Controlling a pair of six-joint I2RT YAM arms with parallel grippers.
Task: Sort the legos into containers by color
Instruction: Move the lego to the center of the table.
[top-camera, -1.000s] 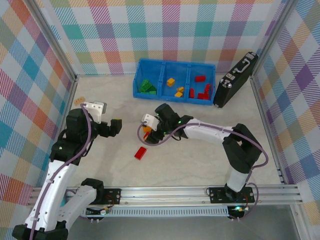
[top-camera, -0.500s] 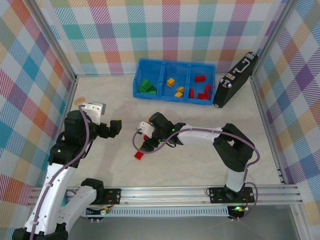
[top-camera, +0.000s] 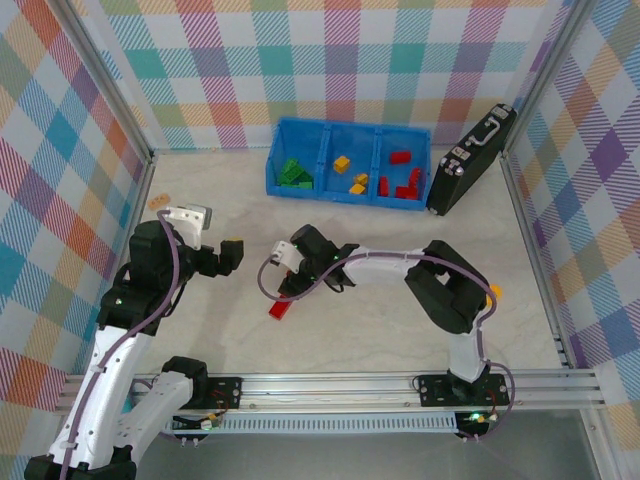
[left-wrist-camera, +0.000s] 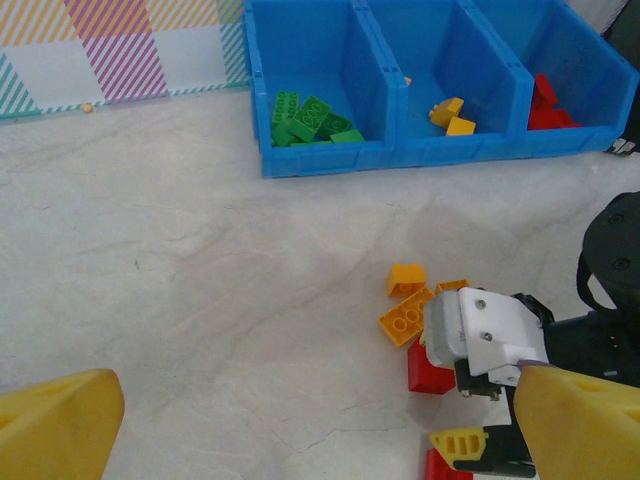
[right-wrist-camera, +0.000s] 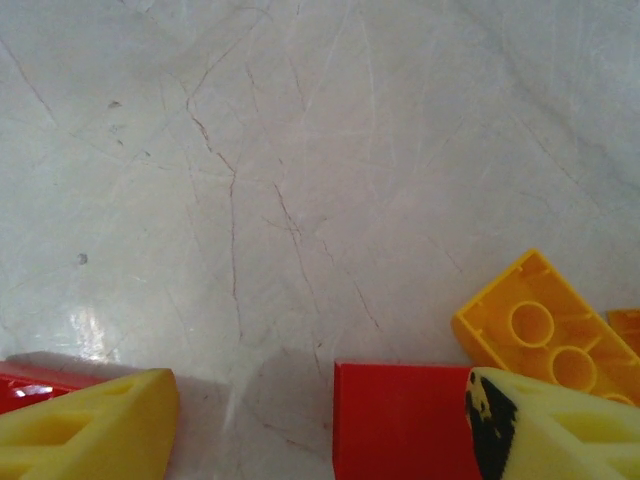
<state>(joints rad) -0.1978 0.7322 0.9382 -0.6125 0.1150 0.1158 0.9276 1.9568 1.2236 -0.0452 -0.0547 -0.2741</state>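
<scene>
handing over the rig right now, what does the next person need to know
Left gripper: open, empty, above the table.
Right gripper: open, fingers low at the loose pile, a red brick between them, not gripped.
Blue tray: green legos in the left compartment, yellow legos in the middle, red legos in the right.
Left to do: bin that red brick, the loose orange bricks and the other red one.

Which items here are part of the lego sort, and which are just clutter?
Job:
blue tray
green legos, yellow legos and red legos in it
loose red bricks
loose yellow-orange bricks

Lying about:
black case
small orange bit by the left wall, unclear what
</scene>
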